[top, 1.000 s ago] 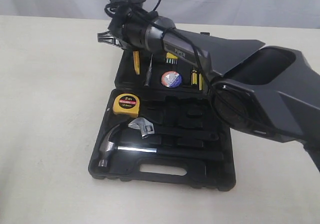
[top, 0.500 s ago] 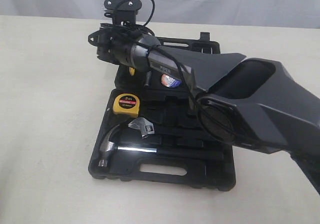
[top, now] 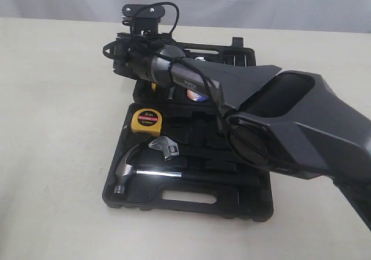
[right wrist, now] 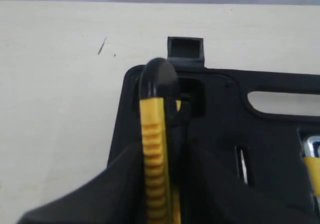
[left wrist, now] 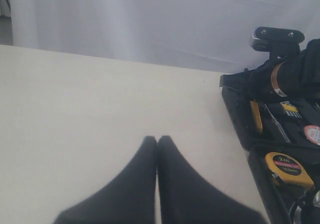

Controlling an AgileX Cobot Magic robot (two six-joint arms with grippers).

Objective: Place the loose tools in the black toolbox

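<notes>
The black toolbox [top: 255, 209] lies open on the table, lid half at the back. My right gripper [top: 118, 53] reaches over the lid's left end. It is partly open over the yellow-black utility knife [right wrist: 154, 149], whose black tip points at the lid's latch [right wrist: 185, 49]. The knife [left wrist: 256, 116] sits low along the lid's left recess. A yellow tape measure [top: 146, 122] rests in the base. The small tape roll [top: 197, 96] peeks out under the arm. My left gripper [left wrist: 157, 140] is shut with nothing in it, over bare table left of the box.
A steel claw hammer [top: 130, 170] and an adjustable wrench [top: 165, 147] lie in the base recesses. A yellow-handled screwdriver [right wrist: 312, 171] sits in the lid. The right arm's grey body [top: 290, 121] covers the box's right side. A pale curtain hangs behind the table.
The right arm has swung left and lower over the lid, now covering the knife and most of the tape roll. Tape measure, hammer and wrench have not moved.
</notes>
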